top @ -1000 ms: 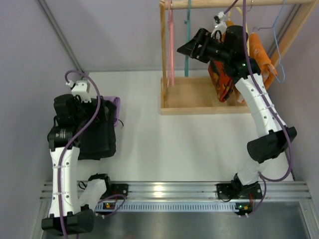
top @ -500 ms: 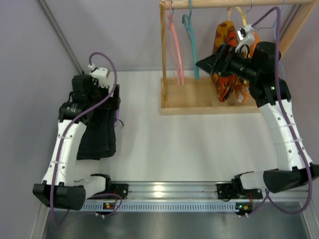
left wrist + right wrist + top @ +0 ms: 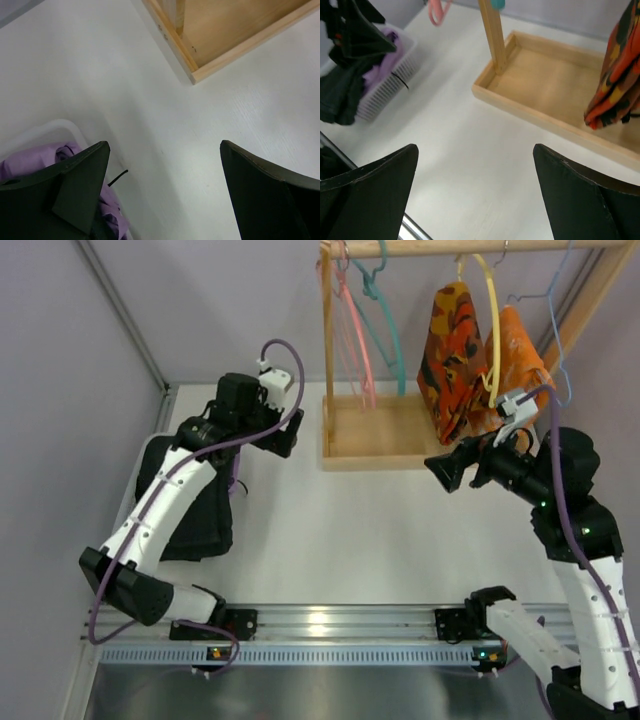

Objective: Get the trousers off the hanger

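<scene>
1. The trousers (image 3: 452, 350), orange with a dark pattern, hang folded over a yellow hanger (image 3: 492, 335) hooked on the wooden rail (image 3: 470, 248). Their lower ends drop into the rack's tray base (image 3: 390, 435). I judge they hang there so the cloth can be slid off sideways or pulled downward. The task looks barely begun, since nothing holds the garment.

2. The right gripper (image 3: 475, 150) is the nearer tool. Its fingers are spread apart with nothing between them, and it sits in front of the tray, level with and short of the cloth. The wrist camera shows the orange hem at its right edge. I would guess the wide jaws are meant to take a thick fold, but the gripper must first reach in.

3. The left gripper (image 3: 164, 145) is also spread wide and empty. It hovers over the table between the tray's corner and the white basket (image 3: 385, 82), well apart from the trousers.

4. That basket holds a dark garment (image 3: 190, 510) and some purple cloth (image 3: 35, 160), so I take it as the drop-off place.

5. A pink hanger (image 3: 352, 340) and a teal hanger (image 3: 388, 325) hang bare at the rail's left end. They could snag an arm that swings across.
</scene>
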Robot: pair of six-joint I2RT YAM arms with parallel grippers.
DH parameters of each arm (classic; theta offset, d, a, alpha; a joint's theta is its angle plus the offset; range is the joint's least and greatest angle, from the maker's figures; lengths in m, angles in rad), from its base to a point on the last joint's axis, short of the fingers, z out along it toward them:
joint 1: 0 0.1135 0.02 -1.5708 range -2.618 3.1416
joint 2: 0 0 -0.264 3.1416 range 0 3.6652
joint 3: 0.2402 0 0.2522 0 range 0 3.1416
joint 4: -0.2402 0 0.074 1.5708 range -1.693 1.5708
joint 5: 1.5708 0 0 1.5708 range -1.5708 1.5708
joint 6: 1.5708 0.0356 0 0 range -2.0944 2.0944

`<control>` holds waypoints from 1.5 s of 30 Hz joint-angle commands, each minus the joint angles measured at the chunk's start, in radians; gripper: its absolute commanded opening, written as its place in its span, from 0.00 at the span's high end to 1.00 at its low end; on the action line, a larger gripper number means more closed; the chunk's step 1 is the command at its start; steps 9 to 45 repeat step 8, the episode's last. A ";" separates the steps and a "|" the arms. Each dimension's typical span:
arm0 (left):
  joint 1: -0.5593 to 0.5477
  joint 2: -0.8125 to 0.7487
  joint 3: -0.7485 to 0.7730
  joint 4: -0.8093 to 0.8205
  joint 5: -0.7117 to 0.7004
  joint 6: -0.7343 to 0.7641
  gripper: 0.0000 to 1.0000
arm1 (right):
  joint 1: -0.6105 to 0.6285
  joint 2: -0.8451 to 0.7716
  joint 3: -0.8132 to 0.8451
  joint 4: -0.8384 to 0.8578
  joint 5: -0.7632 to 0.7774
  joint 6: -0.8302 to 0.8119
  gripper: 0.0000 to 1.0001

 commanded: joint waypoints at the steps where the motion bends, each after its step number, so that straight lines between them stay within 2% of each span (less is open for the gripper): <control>1: -0.043 0.003 -0.001 0.016 -0.055 -0.010 0.02 | -0.001 -0.015 -0.099 -0.058 0.068 -0.112 0.01; 8: -0.039 -0.049 -0.054 0.013 -0.064 -0.025 0.02 | -0.004 -0.067 -0.148 -0.055 0.034 -0.114 0.01; 45: -0.039 -0.049 -0.054 0.013 -0.064 -0.025 0.02 | -0.004 -0.067 -0.148 -0.055 0.034 -0.114 0.01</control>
